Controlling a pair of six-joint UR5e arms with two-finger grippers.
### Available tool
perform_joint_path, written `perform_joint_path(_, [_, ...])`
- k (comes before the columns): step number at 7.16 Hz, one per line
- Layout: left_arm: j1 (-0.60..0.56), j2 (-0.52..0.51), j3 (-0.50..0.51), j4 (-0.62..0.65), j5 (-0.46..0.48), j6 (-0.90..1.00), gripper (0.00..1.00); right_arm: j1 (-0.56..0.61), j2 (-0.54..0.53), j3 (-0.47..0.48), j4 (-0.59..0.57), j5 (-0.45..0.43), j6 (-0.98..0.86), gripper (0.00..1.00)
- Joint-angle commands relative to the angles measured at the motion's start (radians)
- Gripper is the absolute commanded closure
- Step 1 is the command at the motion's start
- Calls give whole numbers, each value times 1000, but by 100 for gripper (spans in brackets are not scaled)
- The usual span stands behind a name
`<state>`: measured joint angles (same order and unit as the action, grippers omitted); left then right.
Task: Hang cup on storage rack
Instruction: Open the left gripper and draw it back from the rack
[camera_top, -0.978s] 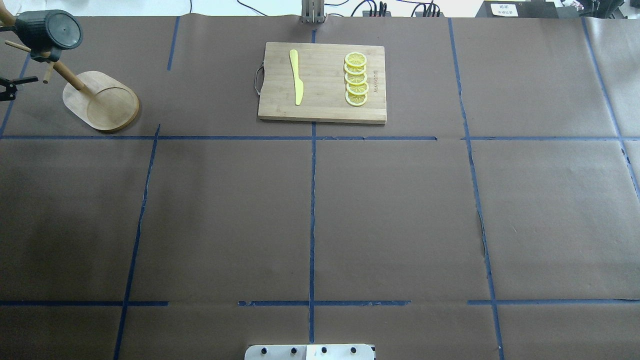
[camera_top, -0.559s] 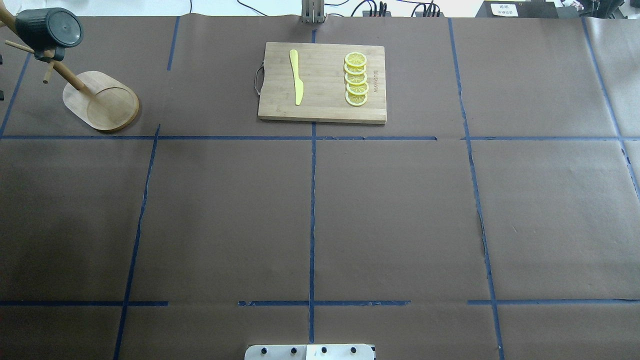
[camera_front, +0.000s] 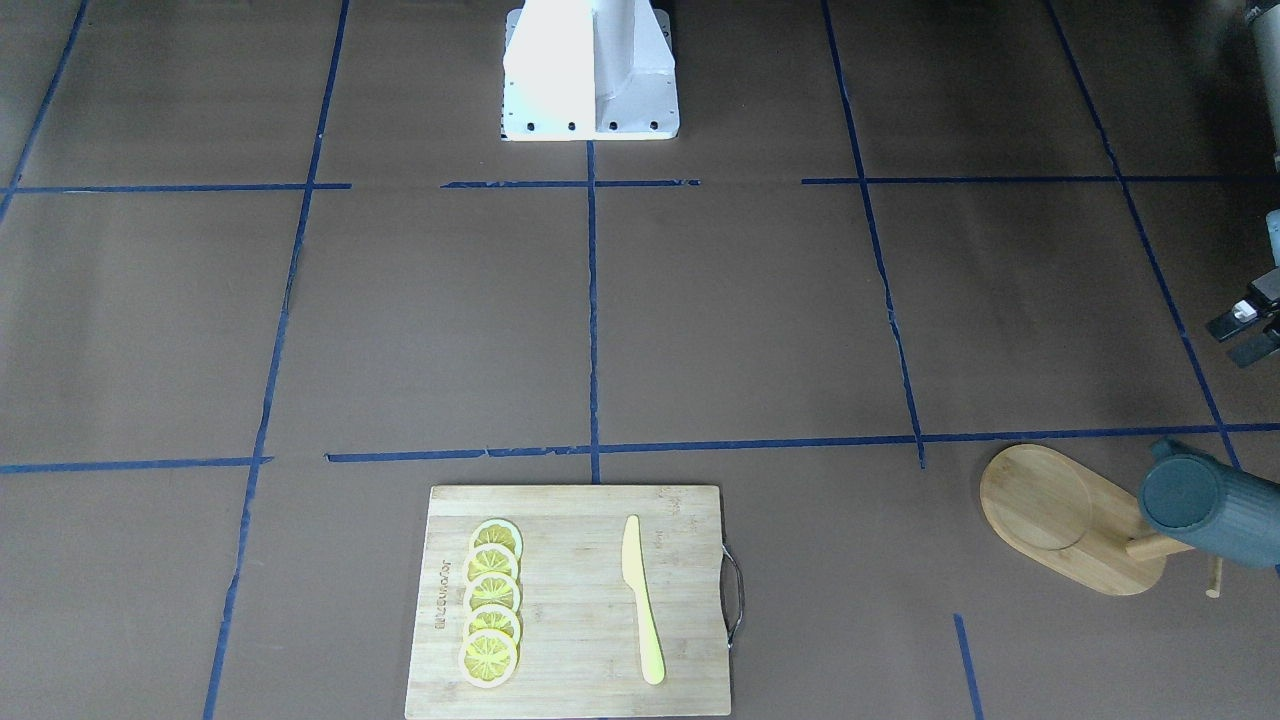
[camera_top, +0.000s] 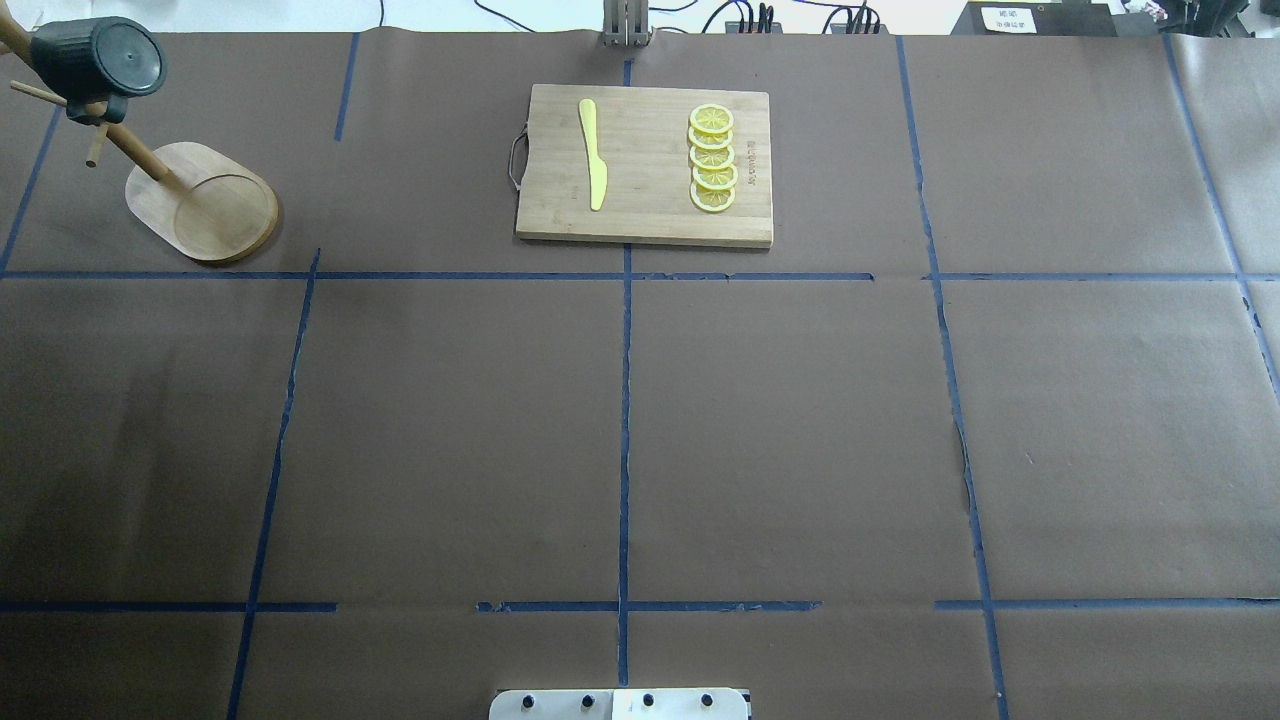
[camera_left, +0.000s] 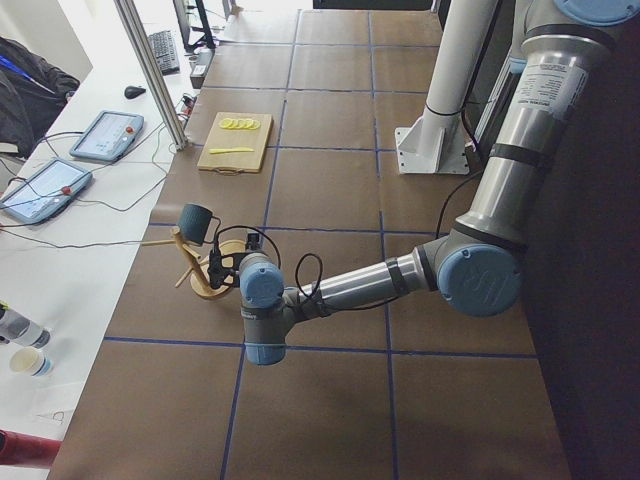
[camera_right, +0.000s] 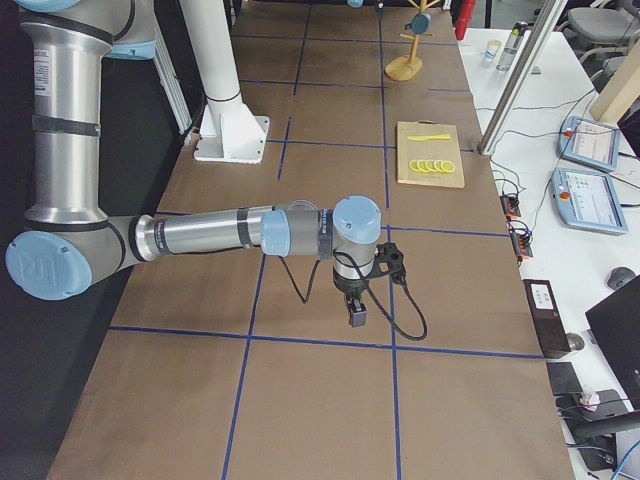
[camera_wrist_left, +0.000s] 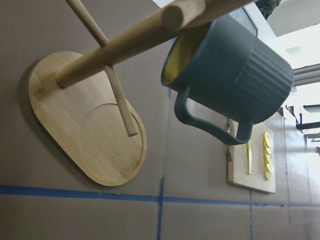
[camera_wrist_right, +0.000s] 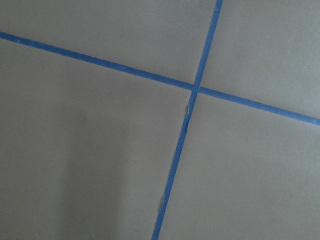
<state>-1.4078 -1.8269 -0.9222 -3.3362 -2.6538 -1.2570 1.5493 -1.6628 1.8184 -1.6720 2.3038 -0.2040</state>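
Change since a second ago: in the overhead view the left gripper's black fingers were at the left edge beside the rack, and now they are out of that frame. The cup has not moved.

Brown paper-covered table (camera_top: 800, 420) with blue tape grid.

Left arm (camera_left: 500, 170), near one in the left side view: upper link comes down steeply, forearm runs low and roughly level over the table toward the rack, wrist bent. The left gripper (camera_front: 1228, 338) sits at the frame edge in the front-facing view, near the rack base but apart from it, fingers spread, nothing between them: released.

Right arm (camera_right: 200, 235): forearm level and low, wrist turned down, right gripper (camera_right: 357, 314) pointing at the table just above a blue tape line, well apart from the rack. It shows only in the right side view, so I cannot tell whether it is clenched or released.

Bamboo cutting board (camera_top: 645, 225) at far centre.

Storage rack (camera_top: 225, 210) at far left corner, oval base flat on the paper.

Cup (camera_top: 95, 55) is up on the rack's top end, off the table, bottom toward the overhead camera. In the left wrist view, mouth faces the post and handle hangs downward. Which peg carries it, cannot tell.

Yellow knife (camera_top: 593, 155) lies on the board's left part, with the row of lemon slices (camera_top: 713, 160) on its right part, overlapping.
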Motion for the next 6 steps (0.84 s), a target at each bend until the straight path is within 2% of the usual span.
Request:
perform_joint_path(1, [-10,17,-1,119,0,238,1,0,0,-2,0,-1,0,0])
perform_joint_path(2, [-8,15,-1,121,6,255,1,0,0,-2,0,-1,0,0])
perform_joint_path(3, [-10,14,-1,176,29,375,0,0,0,-4,0,-1,-1,0])
perform_joint_path(6, [-29,15,-3,454,184,849,0,0,-3,-2,0,0,0,0])
